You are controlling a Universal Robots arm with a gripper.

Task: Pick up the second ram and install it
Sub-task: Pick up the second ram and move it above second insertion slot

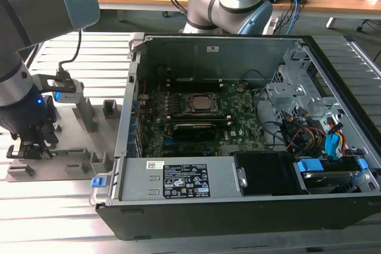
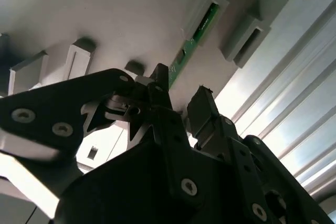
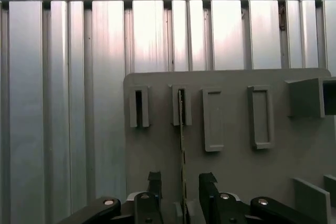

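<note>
Closing squarely on both flat faces should prevent tilt. Exterior view: the black end effector [image 1: 28, 144] hangs over the grey plastic fixture plate [image 1: 50, 168], beside the open black computer case [image 1: 238, 218] holding its green motherboard [image 1: 238, 120]. Both wrist views: fingers [image 3: 207, 183] stand apart, straddling the thin green second ram [image 3: 181, 129], upright in its slot.

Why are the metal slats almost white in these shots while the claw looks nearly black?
Second wrist view: light glares off the ribbed table, leaving the nearby gripper a dark silhouette, yet the second ram shows green. First wrist view: its slats shine pale, the grey fixture plate evenly lit. Exterior view: softer light, a blue light glowing on the arm.
</note>
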